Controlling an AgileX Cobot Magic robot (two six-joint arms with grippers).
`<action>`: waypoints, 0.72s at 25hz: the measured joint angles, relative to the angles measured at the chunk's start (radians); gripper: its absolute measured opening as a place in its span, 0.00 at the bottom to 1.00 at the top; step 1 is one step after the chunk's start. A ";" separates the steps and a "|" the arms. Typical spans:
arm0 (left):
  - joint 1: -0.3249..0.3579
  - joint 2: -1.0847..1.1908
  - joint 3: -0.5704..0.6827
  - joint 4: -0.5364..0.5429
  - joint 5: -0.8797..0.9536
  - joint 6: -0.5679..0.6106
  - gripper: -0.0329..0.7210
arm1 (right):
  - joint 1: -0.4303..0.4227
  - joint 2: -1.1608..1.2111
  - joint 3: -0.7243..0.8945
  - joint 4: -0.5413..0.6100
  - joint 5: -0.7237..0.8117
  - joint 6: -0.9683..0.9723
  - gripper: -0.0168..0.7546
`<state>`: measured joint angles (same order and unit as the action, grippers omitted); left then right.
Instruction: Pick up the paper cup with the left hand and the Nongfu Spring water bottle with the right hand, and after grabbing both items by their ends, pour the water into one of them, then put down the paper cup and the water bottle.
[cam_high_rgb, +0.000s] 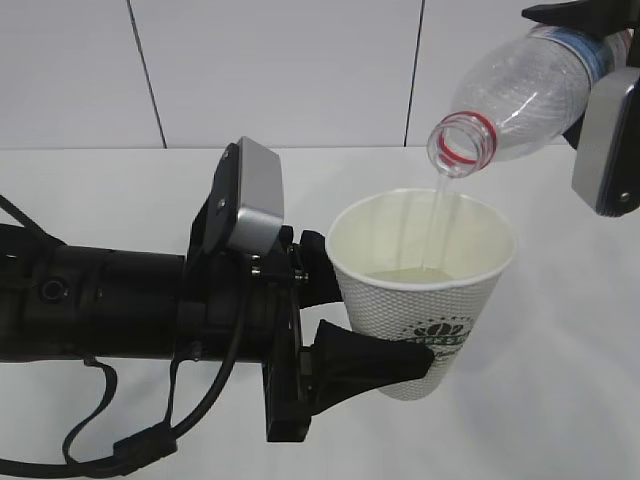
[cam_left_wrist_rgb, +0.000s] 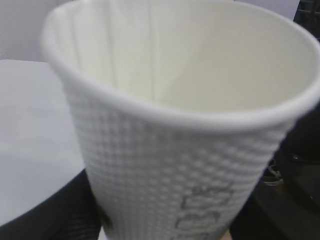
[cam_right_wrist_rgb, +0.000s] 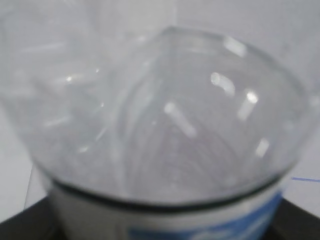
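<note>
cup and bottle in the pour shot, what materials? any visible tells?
Paper cup: looks like paper, matte white, dimpled embossed wall, rolled rim, smooth cream inside; a lining can't be judged.
Bottle: clear thin plastic, glossy; highlights and see-through wall show it. Neck ring looks like red plastic. Label in these views appears blue and white.

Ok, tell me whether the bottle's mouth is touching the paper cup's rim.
No: the exterior view shows the water bottle tilted with its mouth above the paper cup, a thin stream of water bridging the gap.
</note>
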<state>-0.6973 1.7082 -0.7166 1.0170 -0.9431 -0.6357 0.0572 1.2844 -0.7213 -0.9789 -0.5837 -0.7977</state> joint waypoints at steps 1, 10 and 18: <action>0.000 0.000 0.000 0.000 0.000 0.000 0.71 | 0.000 0.000 0.000 0.000 0.000 -0.002 0.64; 0.000 0.000 0.000 0.015 0.000 0.000 0.71 | 0.000 0.000 0.000 0.000 0.000 -0.008 0.64; 0.000 0.000 0.000 0.021 0.000 0.000 0.71 | 0.000 0.000 0.000 0.000 0.000 -0.012 0.64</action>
<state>-0.6973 1.7082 -0.7166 1.0380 -0.9431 -0.6357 0.0572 1.2844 -0.7213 -0.9789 -0.5837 -0.8095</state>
